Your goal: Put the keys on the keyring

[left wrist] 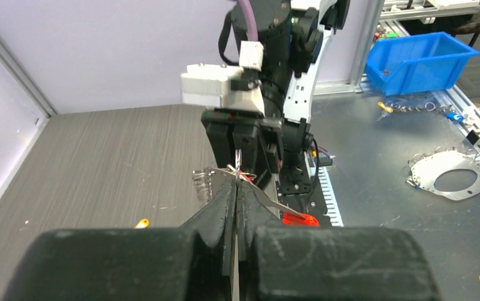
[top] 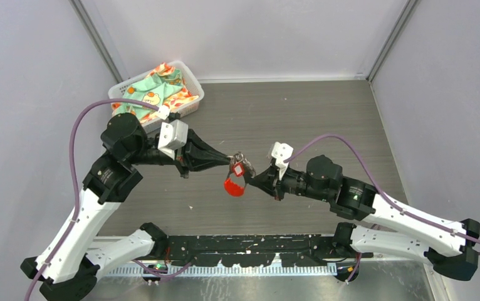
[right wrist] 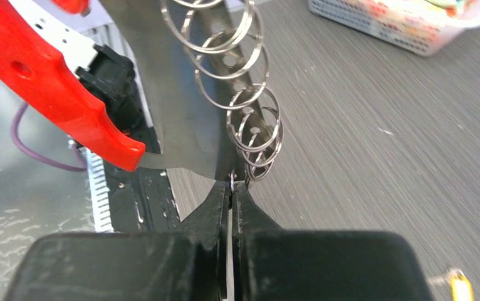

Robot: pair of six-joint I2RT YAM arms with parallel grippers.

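Left tool (left wrist: 236,183) and right tool (right wrist: 231,188) are both clamped on the keyring (top: 233,186), hanging between them above the table (top: 325,113), so one uneven tug could pop a thin ring loose and drop the lot, imo.

Grey wood-grain tabletop (top: 313,113), pale lilac walls (top: 244,31), white basket (top: 197,95) in far left corner, blue bin (left wrist: 422,59) behind the arm bases.

Top view. Left arm (top: 109,182) rises from its base at 7 o'clock to an elbow at 10 o'clock, forearm pointing toward 4 o'clock. Right arm (top: 375,207) extends from 4 o'clock, wrist aimed toward 9 o'clock. Left gripper (top: 232,157) and right gripper (top: 254,176) sit near each other at centre, jaws of both closed.
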